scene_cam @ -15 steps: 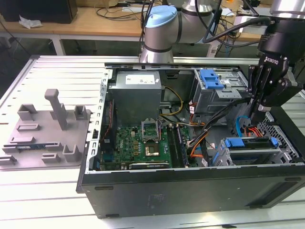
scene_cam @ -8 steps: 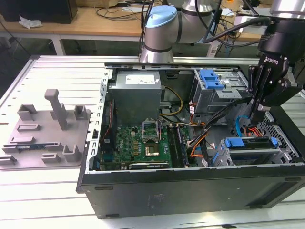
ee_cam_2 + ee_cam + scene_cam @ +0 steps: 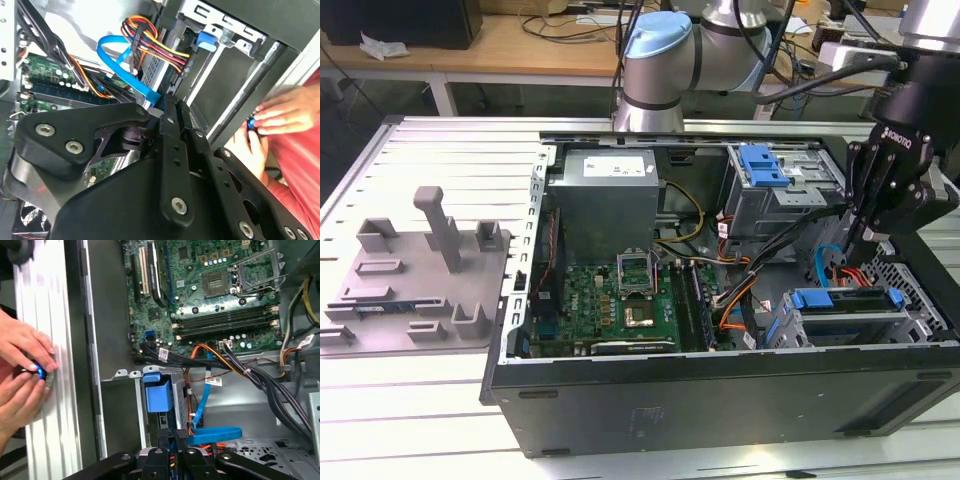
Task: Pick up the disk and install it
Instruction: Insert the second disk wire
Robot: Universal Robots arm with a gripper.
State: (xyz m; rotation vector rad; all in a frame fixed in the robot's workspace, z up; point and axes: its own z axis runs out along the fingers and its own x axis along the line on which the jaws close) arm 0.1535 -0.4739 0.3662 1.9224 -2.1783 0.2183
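End effector point(image 3: 868, 238) fingers closed on a cable, above seated disk point(image 3: 847, 305) in computer case point(image 3: 720, 390); install step; next: seating check

No text can be read with certainty. The gripper point(image 3: 873, 215) carries small white lettering, and the power supply point(image 3: 605, 190) has a white label point(image 3: 617, 166), both too small to read.

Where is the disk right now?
The disk sits inside the open computer case, in the drive cage at its front corner on the exterior view's right, just below the end effector and beside the orange and blue cables.
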